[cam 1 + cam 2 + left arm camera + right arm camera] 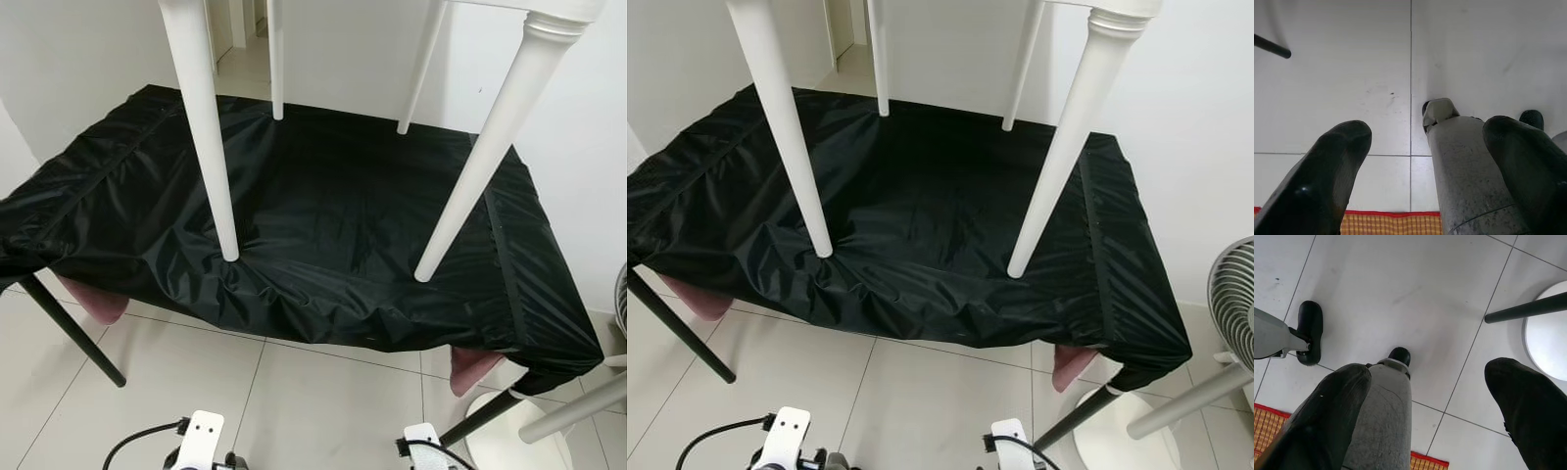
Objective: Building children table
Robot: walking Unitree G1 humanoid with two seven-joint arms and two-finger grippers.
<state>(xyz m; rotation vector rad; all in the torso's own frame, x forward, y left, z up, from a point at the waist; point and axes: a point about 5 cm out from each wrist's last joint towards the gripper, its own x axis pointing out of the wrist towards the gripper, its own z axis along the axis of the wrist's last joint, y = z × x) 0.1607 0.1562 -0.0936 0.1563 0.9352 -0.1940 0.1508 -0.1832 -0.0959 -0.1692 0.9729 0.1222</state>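
From both spread, empty pincers, left pincer (1415, 161) and right pincer (1425, 401), your white turned wooden table legs (211, 137) stand upright at twelve o'clock on the black-covered bench (323, 196).

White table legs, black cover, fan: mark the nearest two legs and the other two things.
Near left leg (211, 147), left eye view, mid shaft.
Near right leg (480, 162), left eye view, mid shaft.
Black cover (333, 225), left eye view, middle of the sheet.
Fan (1232, 289), right eye view, grille.

No readable text, label, brand, number or sign appears anywhere: none on the black cover (323, 225), the white legs (208, 127) or the floor tiles (1400, 289).
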